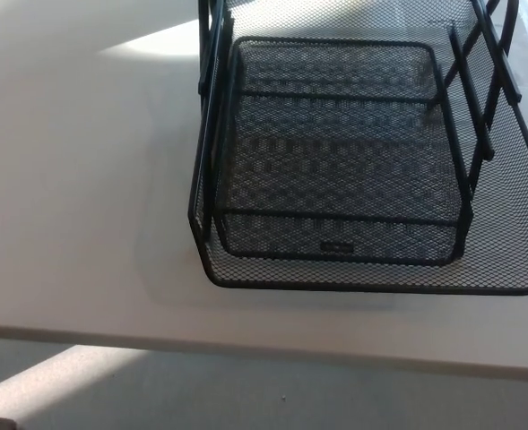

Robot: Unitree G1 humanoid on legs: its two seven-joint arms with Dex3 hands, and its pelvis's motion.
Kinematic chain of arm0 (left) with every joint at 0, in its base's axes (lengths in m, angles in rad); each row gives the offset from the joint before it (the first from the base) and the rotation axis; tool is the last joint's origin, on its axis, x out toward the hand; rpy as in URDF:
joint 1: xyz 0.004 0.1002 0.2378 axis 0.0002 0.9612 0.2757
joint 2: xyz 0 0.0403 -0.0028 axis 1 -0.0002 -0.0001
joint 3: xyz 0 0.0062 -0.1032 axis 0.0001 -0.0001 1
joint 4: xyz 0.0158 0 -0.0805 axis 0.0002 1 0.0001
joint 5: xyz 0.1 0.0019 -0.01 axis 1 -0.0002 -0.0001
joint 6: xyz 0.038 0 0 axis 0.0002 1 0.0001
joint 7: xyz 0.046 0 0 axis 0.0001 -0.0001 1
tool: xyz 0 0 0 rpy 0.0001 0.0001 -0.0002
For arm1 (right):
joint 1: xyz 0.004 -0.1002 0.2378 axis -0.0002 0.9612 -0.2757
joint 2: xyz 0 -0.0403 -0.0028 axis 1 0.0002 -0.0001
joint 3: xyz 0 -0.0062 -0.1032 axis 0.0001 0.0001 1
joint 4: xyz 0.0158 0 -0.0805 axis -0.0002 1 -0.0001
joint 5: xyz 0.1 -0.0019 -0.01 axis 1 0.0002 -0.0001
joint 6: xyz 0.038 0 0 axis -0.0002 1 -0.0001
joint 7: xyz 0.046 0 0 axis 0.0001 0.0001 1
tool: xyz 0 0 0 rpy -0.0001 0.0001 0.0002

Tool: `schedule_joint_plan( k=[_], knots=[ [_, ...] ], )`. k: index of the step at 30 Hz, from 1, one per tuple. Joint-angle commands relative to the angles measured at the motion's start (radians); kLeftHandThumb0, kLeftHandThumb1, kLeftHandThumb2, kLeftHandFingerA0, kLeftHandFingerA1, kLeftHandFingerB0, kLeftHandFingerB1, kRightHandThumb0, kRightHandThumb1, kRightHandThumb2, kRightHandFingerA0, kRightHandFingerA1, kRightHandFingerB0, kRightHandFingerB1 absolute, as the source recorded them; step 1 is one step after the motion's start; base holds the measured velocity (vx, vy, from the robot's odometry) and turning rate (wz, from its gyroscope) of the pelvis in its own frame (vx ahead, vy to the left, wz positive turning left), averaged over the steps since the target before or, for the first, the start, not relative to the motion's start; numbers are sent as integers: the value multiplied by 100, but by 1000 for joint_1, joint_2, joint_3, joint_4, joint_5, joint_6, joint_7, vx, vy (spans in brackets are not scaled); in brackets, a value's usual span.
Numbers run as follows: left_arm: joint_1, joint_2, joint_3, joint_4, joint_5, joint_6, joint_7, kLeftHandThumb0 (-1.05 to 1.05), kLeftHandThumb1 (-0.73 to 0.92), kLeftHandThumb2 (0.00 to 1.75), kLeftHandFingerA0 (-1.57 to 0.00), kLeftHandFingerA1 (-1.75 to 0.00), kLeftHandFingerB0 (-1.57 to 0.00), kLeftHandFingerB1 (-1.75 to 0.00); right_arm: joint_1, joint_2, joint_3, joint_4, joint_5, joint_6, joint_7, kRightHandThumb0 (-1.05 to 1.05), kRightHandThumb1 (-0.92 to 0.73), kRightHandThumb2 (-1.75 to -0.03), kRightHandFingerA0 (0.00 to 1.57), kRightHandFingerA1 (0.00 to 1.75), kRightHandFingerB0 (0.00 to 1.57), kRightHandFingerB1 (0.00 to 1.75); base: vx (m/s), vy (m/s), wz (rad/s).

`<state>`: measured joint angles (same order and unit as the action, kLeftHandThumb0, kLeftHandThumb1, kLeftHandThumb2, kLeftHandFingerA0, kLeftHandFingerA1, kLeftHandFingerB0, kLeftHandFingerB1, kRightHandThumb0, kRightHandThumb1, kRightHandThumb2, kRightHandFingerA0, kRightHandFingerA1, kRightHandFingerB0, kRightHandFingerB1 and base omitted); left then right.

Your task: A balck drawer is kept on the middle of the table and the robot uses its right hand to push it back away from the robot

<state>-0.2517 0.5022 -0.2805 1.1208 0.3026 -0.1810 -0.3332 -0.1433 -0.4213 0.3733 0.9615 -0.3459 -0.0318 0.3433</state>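
- A black wire-mesh drawer (335, 161) sits on the white worktop (75, 197), toward the right half of the head view and running off the top edge.
- It rides inside a wider mesh tray frame (506, 242) of the same black wire, whose rounded front rim lies closest to the near worktop edge.
- The drawer's front wall faces that edge, with a small dark label (338, 246) at its middle, too small to read.
- The drawer looks set slightly back from the frame's front rim, with a strip of the frame's mesh floor showing in front of it.
- Black upright bars (212, 107) stand along the frame's left side, and crossed bars (479, 90) rise on the right; they probably carry an upper tier, though the top is cut off.
- A bright patch of sunlight (151, 40) falls across the worktop's far left, just beside the frame.
- Below the near worktop edge, grey floor (272, 394) shows, with another pale sunlit patch at lower left.
- Only a sliver of a robot hand appears at the bottom left corner of the view, so I cannot tell how the hands' fingers stand.
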Motion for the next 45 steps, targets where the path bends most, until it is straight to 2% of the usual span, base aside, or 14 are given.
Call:
schedule_joint_plan(
  k=[1,16,18,20,21,24,25,28,29,32,35,41,44,45],
  knots=[
    [-17,40,-29,38,29,-79,-90,-55,72,63,-45,-38,-30,-32,-7,-44,32,2,-29,-15,92,-50,-76,-63,50,42,41,36,0,0,0],
    [-29,36,-30,69,29,-99,-92,-56,72,62,-46,-38,-30,-32,2,-49,30,-16,-36,-15,90,-51,-75,-63,52,42,41,35,0,0,0],
    [-31,37,-30,72,31,-101,-92,-56,72,62,-46,-38,-31,-32,19,-55,23,-54,-37,-17,68,-52,-74,-62,53,43,36,34,0,0,0],
    [-31,39,-34,70,36,-101,-86,-57,72,63,-45,-38,-30,-32,95,-97,10,-238,-49,-1,52,-52,-76,-63,49,41,38,34,0,0,0],
    [-28,38,-26,71,27,-105,-87,-56,71,62,-47,-39,-32,-32,177,-145,-22,-442,-44,31,73,-51,-77,-63,46,39,36,34,0,0,0],
    [-25,38,-21,69,23,-111,-79,-56,74,62,-47,-37,-30,-31,288,-209,-87,-717,-24,59,117,-52,-77,-61,46,38,36,32,0,0,0],
    [-19,39,-11,62,12,-122,-74,-57,72,62,-42,-37,-24,-30,359,-244,-147,-893,10,63,154,-56,-78,-62,46,37,36,32,0,0,0],
    [-15,37,-4,57,5,-125,-67,-57,72,62,-42,-37,-23,-30,424,-270,-209,-1049,45,52,189,-57,-78,-64,46,38,37,33,0,0,0],
    [-12,36,0,53,2,-134,-61,-57,72,62,-41,-36,-23,-29,479,-284,-271,-1197,89,52,226,-57,-78,-63,46,37,37,34,0,0,0],
    [-11,32,10,51,-8,-140,-59,-57,71,62,-43,-38,-25,-30,547,-293,-347,-1415,153,86,292,-55,-73,-63,48,38,37,34,0,0,0],
    [-12,31,14,51,-15,-141,-66,-57,71,62,-46,-39,-27,-31,595,-294,-389,-1576,200,95,332,-54,-76,-63,50,38,39,34,0,0,0],
    [-17,36,5,53,-4,-139,-70,-57,72,62,-43,-38,-28,-31,638,-293,-433,-1729,233,100,365,-55,-72,-63,47,39,37,34,0,0,0],
    [-20,36,-3,52,6,-132,-64,-57,71,62,-46,-38,-31,-32,636,-321,-448,-1794,269,81,404,-56,-77,-63,49,39,38,34,0,0,0],
    [-20,35,-4,52,7,-132,-62,-57,71,62,-45,-38,-31,-32,634,-328,-447,-1804,280,77,413,-57,-74,-64,48,40,36,34,0,0,0]
  ],
)
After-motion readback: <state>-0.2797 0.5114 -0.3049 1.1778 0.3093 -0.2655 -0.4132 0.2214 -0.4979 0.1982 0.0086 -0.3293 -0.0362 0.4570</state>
